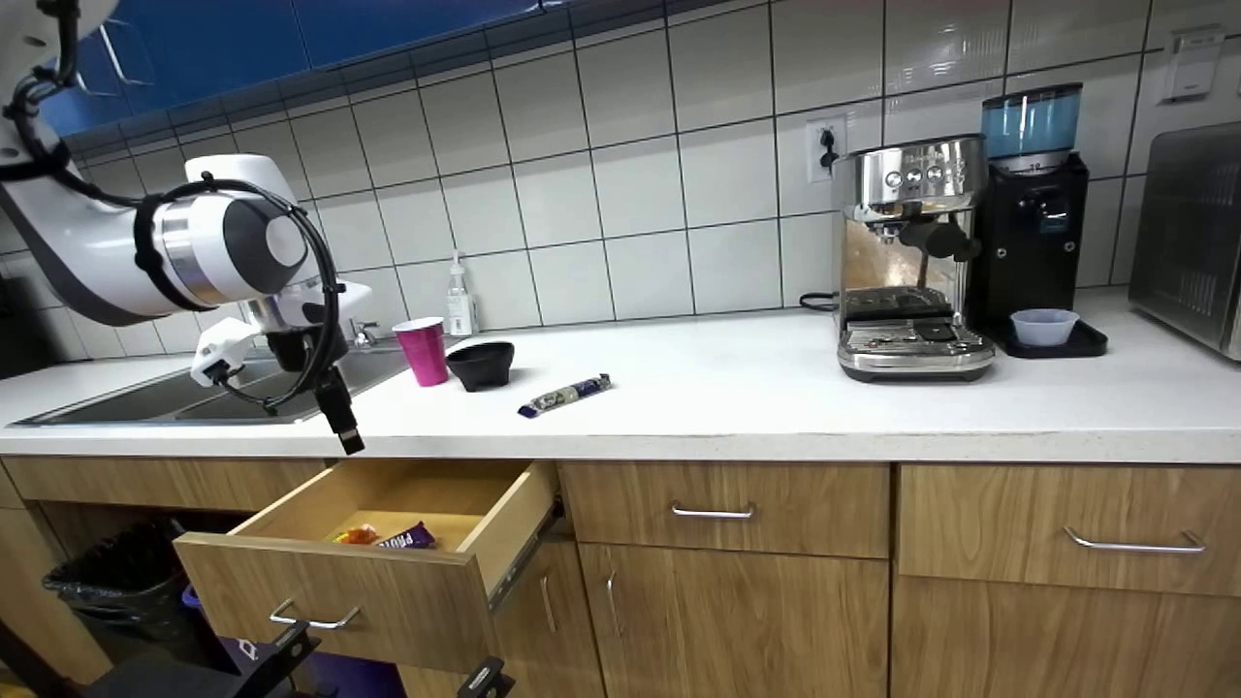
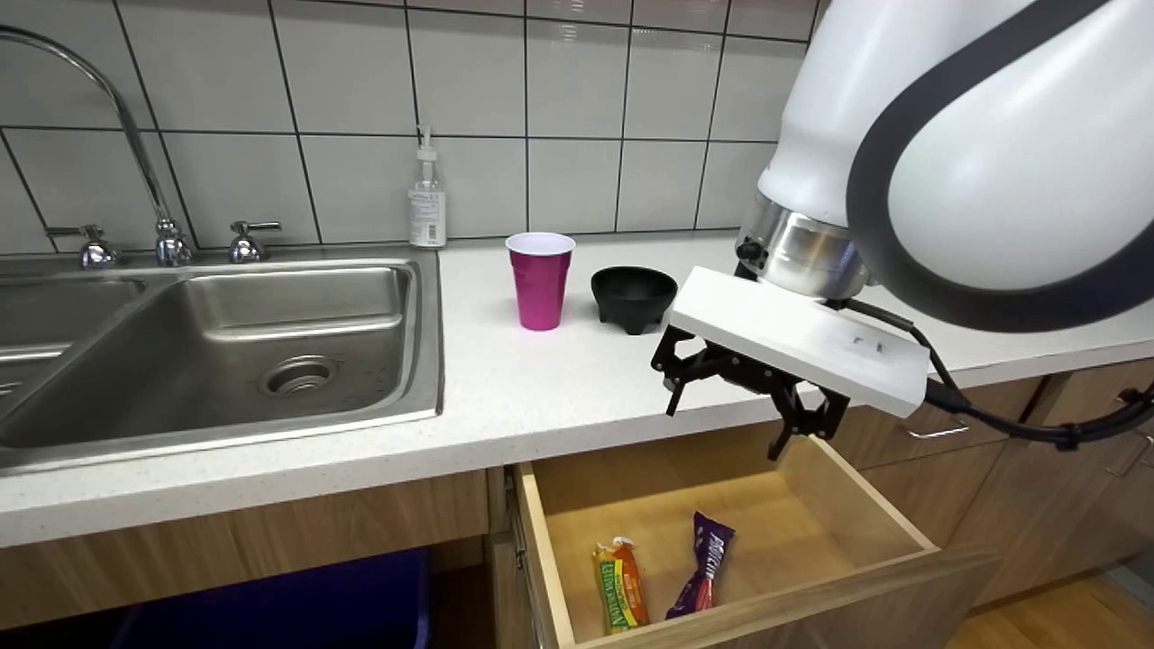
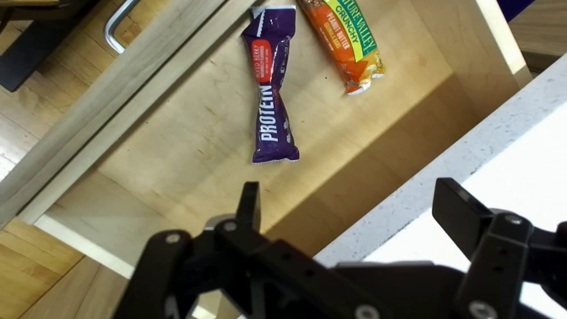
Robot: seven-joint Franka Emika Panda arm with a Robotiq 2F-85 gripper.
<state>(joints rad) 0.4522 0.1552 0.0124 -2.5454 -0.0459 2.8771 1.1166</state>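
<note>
The black two-fingered end effector hung with its fingers spread wide and nothing between them, above a pulled-out, pale wooden drawer with a brown wood-grain front. In the wrist view, one finger showed against the drawer's floor and the other against the white tabletop. Nearest below lay a twisted, purple plastic-wrapped protein bar, flat on the drawer's floor with one end close to the drawer's front; a shiny orange, yellow and green granola-bar packet lay beside it, apart. Judging by how things lay, the work with the bars seemed partway along: those two were inside the drawer and free of the end effector, while a slim dark-blue and silver wrapped bar lay outside it, on the tabletop in an exterior view, and the drawer stood open. Near that bar stood a black footed bowl and a tapered magenta plastic cup with a white interior, both upright.
</note>
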